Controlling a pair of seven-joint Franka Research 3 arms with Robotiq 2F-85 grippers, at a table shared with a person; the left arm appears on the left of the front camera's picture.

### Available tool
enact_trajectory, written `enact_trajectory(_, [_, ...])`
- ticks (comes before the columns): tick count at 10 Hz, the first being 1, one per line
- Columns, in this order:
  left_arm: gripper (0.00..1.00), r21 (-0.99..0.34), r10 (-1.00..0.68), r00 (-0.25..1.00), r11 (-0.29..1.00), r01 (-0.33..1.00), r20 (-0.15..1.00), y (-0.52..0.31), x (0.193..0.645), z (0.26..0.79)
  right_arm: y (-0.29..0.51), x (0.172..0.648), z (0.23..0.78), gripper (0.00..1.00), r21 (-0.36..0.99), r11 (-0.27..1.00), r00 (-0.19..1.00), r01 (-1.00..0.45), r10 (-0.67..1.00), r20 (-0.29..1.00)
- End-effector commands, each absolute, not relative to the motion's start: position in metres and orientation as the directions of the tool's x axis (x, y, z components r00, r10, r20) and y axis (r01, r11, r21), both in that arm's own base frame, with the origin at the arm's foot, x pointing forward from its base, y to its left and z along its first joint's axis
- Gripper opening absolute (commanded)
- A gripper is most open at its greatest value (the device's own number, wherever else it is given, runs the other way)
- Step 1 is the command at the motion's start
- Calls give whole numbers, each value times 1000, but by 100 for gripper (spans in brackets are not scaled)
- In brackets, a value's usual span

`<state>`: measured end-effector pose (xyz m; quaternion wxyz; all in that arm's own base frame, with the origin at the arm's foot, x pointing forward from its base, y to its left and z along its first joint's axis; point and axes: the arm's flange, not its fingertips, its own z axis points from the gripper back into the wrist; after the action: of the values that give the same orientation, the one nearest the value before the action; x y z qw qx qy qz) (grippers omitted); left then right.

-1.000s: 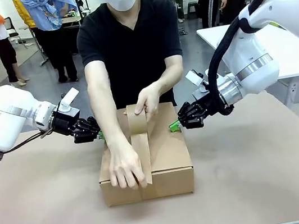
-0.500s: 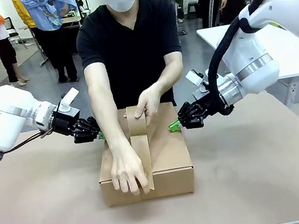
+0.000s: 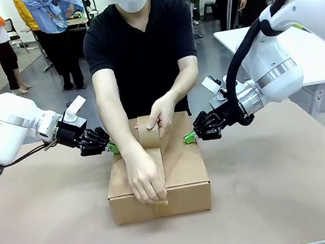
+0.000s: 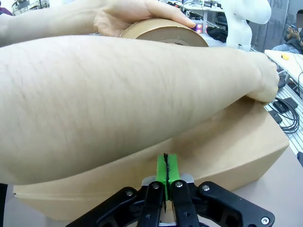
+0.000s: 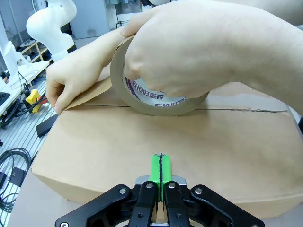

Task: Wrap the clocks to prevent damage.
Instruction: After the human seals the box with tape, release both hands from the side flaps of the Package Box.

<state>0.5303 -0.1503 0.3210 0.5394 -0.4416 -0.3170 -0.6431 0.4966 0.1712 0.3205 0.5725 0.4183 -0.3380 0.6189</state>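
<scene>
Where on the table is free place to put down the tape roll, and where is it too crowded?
Free: the bare table between the box and the near edge, and the wide stretches left and right of the box, nearer than the arms. Crowded: the box top, with the person's hands and tape roll, and both its sides, where the shut left gripper and right gripper press in.

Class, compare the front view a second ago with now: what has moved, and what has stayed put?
The person's hand pressing the tape strip slid right along the cardboard box's near edge, over the strip's end. The other hand stays on the tape roll at the far edge. The box has not shifted. The left gripper and right gripper stay shut against the box's sides.
</scene>
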Motion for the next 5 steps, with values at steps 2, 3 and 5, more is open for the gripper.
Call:
enact_trajectory(2, [0,-68,-418,-26,-210,975,908,-150,530,320,173,496,318,1,63,-113,8,-992,432,902])
enact_trajectory(3, [0,-68,-418,-26,-210,975,908,-150,530,320,173,496,318,1,63,-113,8,-992,432,902])
enact_trajectory(5, [0,-68,-418,-26,-210,975,908,-150,530,320,173,496,318,1,63,-113,8,-992,432,902])
